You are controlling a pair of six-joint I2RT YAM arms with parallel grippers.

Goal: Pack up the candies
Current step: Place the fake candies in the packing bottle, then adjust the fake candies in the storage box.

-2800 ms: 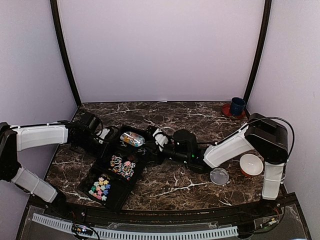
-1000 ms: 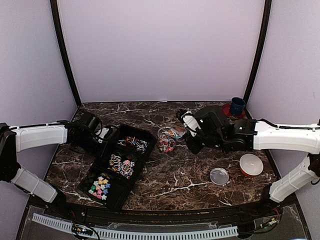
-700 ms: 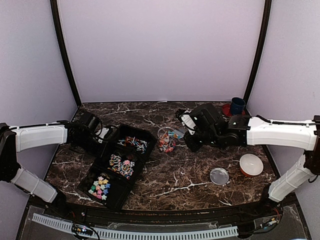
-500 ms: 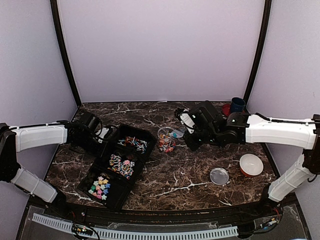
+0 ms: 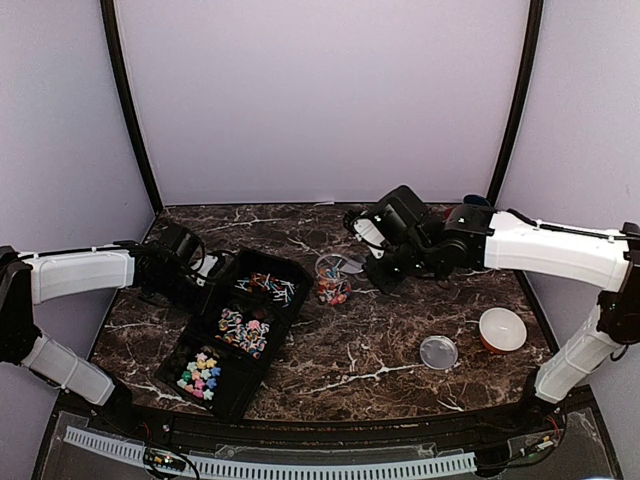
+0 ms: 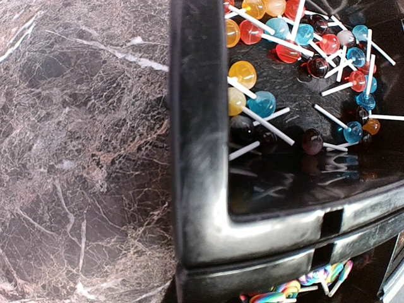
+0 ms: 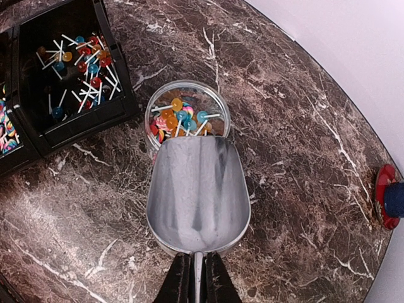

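The candies lie in two places. Stick lollipops fill a small clear jar [image 7: 151, 126], also seen in the top view [image 5: 333, 285]. More lollipops [image 6: 303, 50], swirl pieces [image 5: 245, 332] and pastel stars [image 5: 200, 375] lie in the black three-compartment tray [image 6: 196, 158]. My right gripper [image 7: 195, 278] is shut on the handle of a metal scoop [image 7: 197, 189]. The scoop is empty and its lip hangs over the jar's near rim. My left gripper [image 5: 205, 272] sits at the tray's far-left rim and seems clamped on it. Its fingers are hidden in the left wrist view.
A clear round lid [image 5: 438, 352] and a white bowl [image 5: 502, 329] lie at the front right. A blue cup on a red saucer [image 5: 475, 212] stands at the back right, near the wall. The tray [image 5: 232, 408] runs diagonally across the left half.
My right arm carried the scoop from the tray's far compartment to the jar, then tipped it out there. The scoop is now empty. The left arm has not moved.
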